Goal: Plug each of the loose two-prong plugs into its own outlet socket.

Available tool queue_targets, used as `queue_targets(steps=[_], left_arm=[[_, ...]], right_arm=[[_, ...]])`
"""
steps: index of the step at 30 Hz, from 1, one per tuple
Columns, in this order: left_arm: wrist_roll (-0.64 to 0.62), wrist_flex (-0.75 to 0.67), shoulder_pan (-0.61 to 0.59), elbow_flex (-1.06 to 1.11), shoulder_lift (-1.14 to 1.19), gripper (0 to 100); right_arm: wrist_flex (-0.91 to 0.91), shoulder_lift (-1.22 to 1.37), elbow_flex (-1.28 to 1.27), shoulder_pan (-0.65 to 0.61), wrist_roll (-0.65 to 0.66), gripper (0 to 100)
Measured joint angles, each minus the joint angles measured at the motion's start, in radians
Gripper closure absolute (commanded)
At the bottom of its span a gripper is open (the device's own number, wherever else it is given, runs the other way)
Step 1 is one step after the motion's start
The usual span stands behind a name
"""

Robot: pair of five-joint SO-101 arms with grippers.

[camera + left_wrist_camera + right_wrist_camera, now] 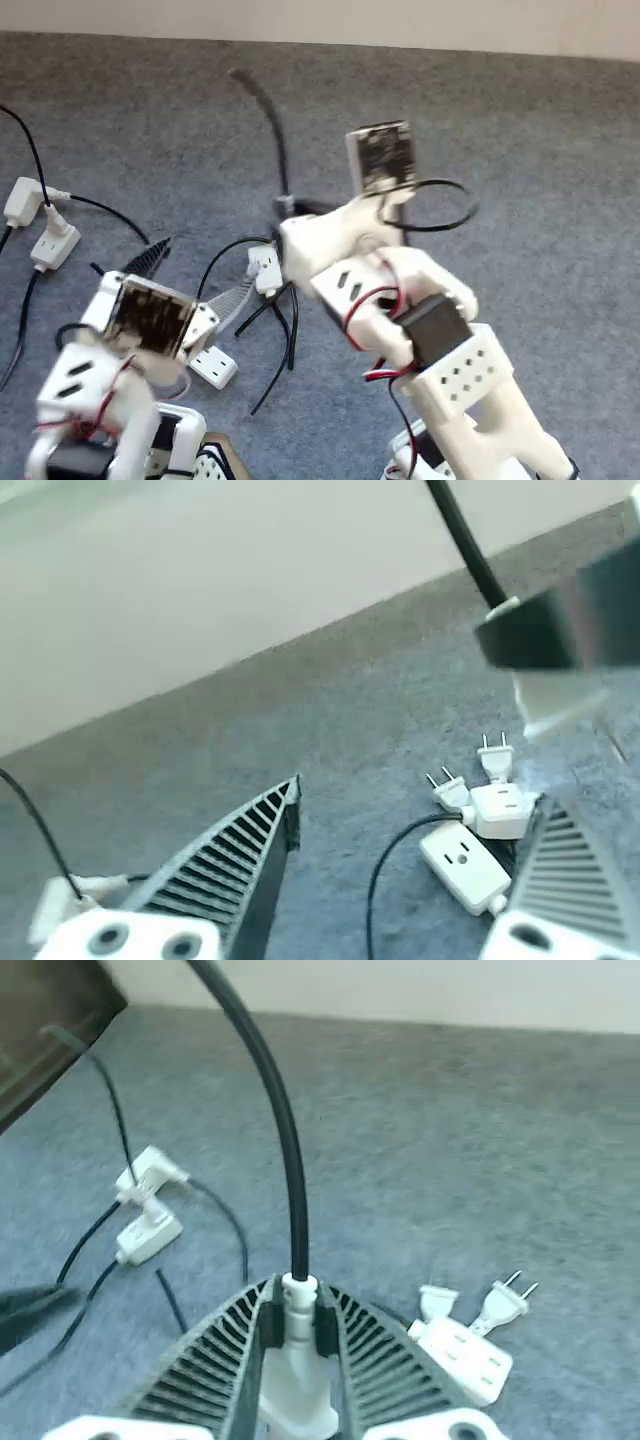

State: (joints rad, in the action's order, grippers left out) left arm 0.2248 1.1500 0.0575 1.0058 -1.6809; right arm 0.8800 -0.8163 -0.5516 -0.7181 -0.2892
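Right wrist view: right gripper clamps a white corded connector, likely for plugging; left gripper hangs open, empty.

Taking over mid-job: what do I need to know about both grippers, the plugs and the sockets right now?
Left gripper: open, empty, well above the carpet.
Right gripper: shut on a white plug, with its black cable rising from it.
Things: two plugs lie with bare prongs beside a socket block, near the left gripper.
Done: two pairs farther off look joined; check them.
Left: seat the held plug, then likely the two bare ones.
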Motion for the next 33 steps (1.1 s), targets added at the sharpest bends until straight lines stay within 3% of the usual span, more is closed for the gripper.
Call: queue_targets(steps=[7,13,23,29,33], left_arm=[[-0.066,-0.094,-0.002,0.209,-0.117,66],[-0.068,-0.091,-0.002,0.213,-0.121,66],[-0.089,0.057,0.025,0.106,-0.127,66],[-0.089,0.052,0.098,0.124,-0.127,66],[-0.089,-0.049,0.086,0.21,-0.127,66]], right_arm=[[-0.097,0.002,-0.138,-0.063,0.003,99.5],[-0.104,0.002,-0.143,-0.066,0.003,99.5],[-0.152,0.002,-0.15,-0.069,0.003,99.5],[-0.152,0.002,-0.15,-0.064,0.003,99.5],[-0.15,0.002,-0.15,-0.064,0.003,99.5]])
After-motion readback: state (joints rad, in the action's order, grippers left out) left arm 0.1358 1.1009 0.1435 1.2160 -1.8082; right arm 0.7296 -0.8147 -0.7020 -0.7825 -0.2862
